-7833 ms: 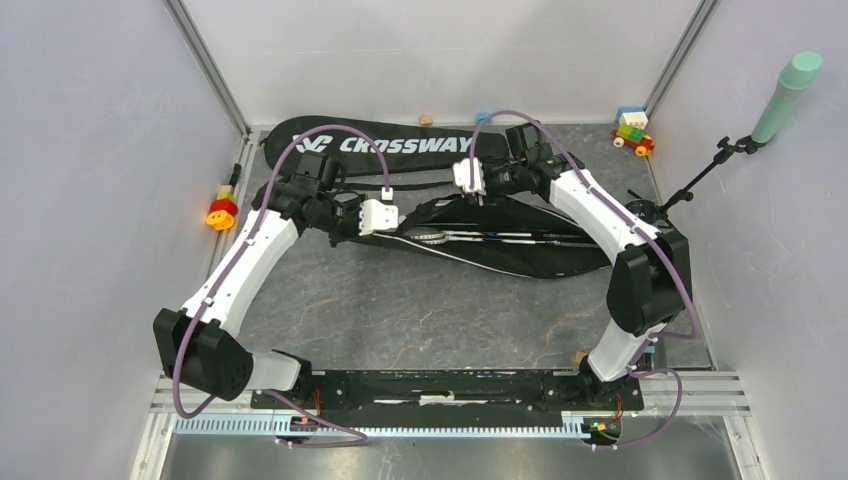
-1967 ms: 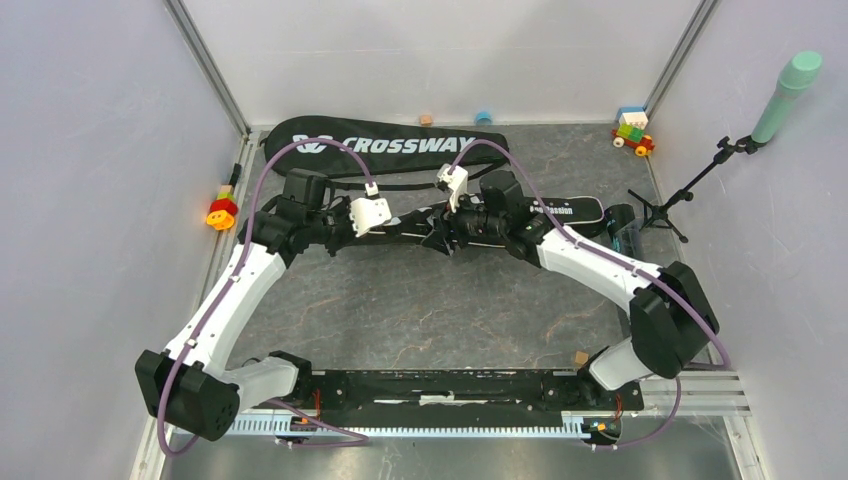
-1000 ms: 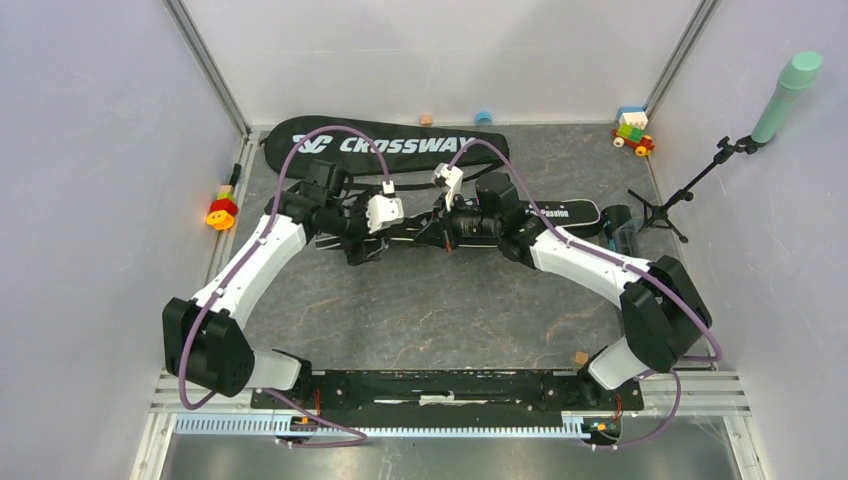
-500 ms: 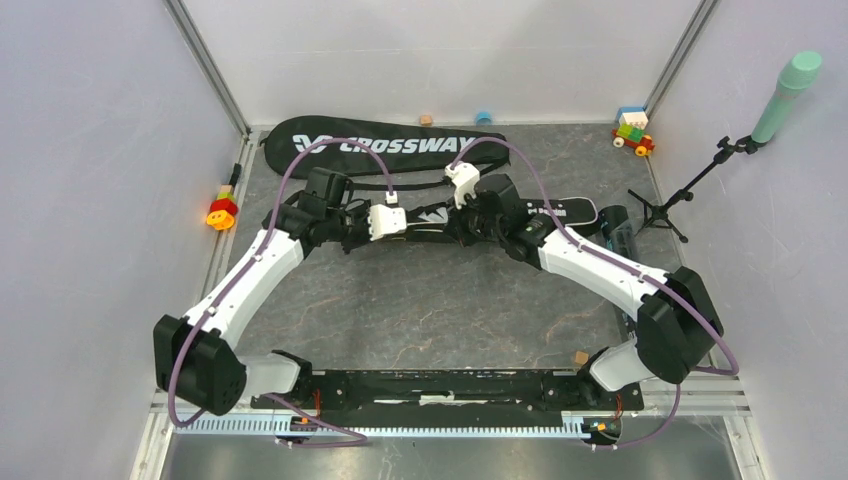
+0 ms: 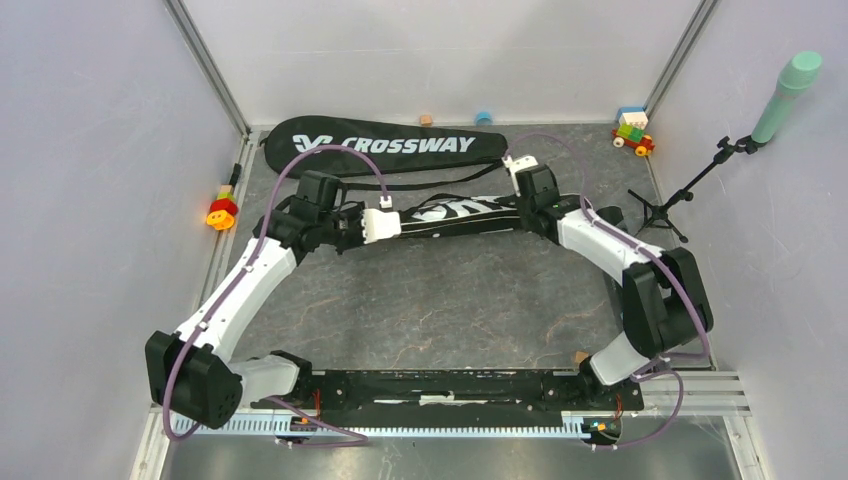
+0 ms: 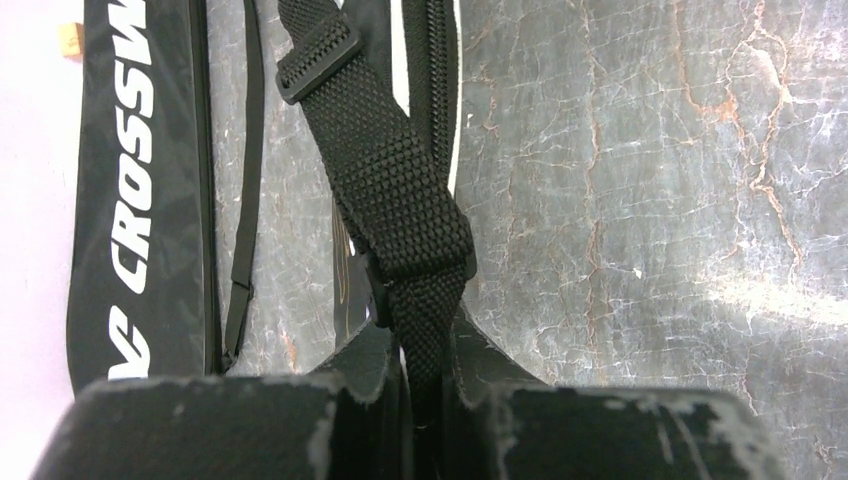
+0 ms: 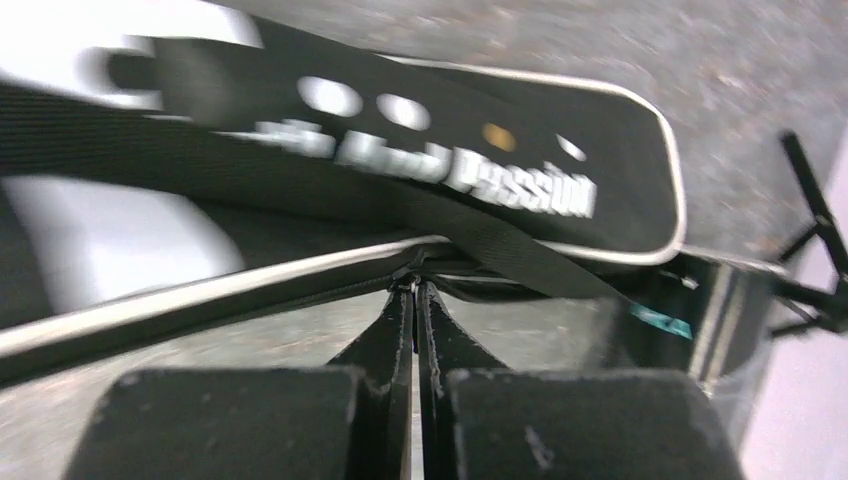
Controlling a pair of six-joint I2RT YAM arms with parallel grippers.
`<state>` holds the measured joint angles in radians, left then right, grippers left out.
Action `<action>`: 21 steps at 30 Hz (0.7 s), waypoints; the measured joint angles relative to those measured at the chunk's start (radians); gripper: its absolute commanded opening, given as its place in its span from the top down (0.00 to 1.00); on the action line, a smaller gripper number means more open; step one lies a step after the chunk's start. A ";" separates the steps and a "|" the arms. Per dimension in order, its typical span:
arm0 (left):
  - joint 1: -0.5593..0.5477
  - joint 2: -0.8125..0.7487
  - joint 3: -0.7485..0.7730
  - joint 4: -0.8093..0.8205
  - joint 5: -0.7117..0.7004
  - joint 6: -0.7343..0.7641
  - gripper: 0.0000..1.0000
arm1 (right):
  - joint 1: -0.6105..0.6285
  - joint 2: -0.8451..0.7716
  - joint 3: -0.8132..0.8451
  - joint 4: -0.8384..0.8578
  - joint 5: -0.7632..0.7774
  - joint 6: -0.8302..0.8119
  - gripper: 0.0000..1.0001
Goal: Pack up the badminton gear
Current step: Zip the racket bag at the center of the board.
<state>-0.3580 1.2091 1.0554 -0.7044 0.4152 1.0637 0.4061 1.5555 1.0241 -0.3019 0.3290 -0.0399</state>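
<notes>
Left gripper (image 6: pixel 420 360) clenches the racket bag (image 5: pixel 450 212) strap (image 6: pixel 385 180) — right gripper (image 7: pixel 413 292) pinches its zip (image 7: pixel 300 272).

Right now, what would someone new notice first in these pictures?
A black racket bag spans mid-table between two claws: the left claw is shut on its strap, and the right claw pinches its zipper edge. A CROSSWAY bag lies flat along the far edge, and a mint-green microphone stands at far right.
</notes>
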 measured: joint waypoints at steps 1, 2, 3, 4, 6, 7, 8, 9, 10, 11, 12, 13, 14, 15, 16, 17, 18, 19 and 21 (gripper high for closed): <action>0.008 0.000 0.004 -0.005 0.004 0.005 0.98 | -0.025 0.017 0.003 0.000 0.021 -0.010 1.00; 0.018 0.000 0.010 -0.012 0.007 0.009 0.98 | -0.055 0.035 0.006 0.000 0.045 -0.021 1.00; 0.028 0.000 0.016 -0.019 0.009 0.012 0.98 | -0.079 0.048 0.008 0.001 0.061 -0.030 1.00; 0.045 -0.001 0.024 -0.029 0.014 0.019 0.98 | -0.104 0.060 0.009 0.001 0.080 -0.041 1.00; 0.090 -0.005 0.042 -0.061 0.018 0.037 0.98 | -0.160 0.086 0.013 0.007 0.116 -0.064 1.00; 0.114 -0.006 0.051 -0.085 0.026 0.051 0.98 | -0.181 0.102 0.019 0.011 0.127 -0.072 1.00; 0.132 -0.006 0.061 -0.111 0.034 0.063 0.98 | -0.204 0.119 0.027 0.016 0.134 -0.082 1.00; 0.154 -0.006 0.073 -0.148 0.049 0.080 0.98 | -0.227 0.139 0.035 0.030 0.141 -0.095 1.00; 0.175 -0.005 0.085 -0.182 0.065 0.098 0.98 | -0.246 0.156 0.039 0.047 0.143 -0.105 1.00; 0.192 -0.003 0.097 -0.212 0.080 0.115 0.98 | -0.262 0.174 0.043 0.068 0.140 -0.117 1.00; 0.207 0.002 0.112 -0.243 0.095 0.130 0.98 | -0.274 0.192 0.052 0.078 0.132 -0.126 1.00; 0.217 0.011 0.125 -0.267 0.107 0.144 0.98 | -0.284 0.213 0.066 0.087 0.117 -0.136 1.00; 0.224 0.023 0.136 -0.283 0.114 0.155 0.98 | -0.296 0.243 0.092 0.099 0.095 -0.151 1.00; 0.230 0.040 0.150 -0.303 0.124 0.167 0.98 | -0.305 0.270 0.114 0.114 0.074 -0.162 1.00; 0.236 0.064 0.169 -0.320 0.135 0.179 0.98 | -0.312 0.299 0.142 0.129 0.048 -0.179 1.00; 0.245 0.091 0.190 -0.335 0.145 0.190 0.98 | -0.319 0.330 0.169 0.148 0.024 -0.199 1.00; 0.256 0.117 0.212 -0.346 0.154 0.199 0.98 | -0.325 0.356 0.194 0.169 -0.010 -0.218 1.00; 0.269 0.141 0.232 -0.356 0.166 0.212 0.98 | -0.336 0.386 0.226 0.179 -0.056 -0.232 1.00; 0.290 0.173 0.261 -0.375 0.182 0.235 0.98 | -0.360 0.445 0.306 0.156 -0.162 -0.239 1.00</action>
<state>-0.0677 1.3823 1.3167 -1.0794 0.5972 1.2987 0.0456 2.0006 1.3300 -0.1463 0.1669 -0.2790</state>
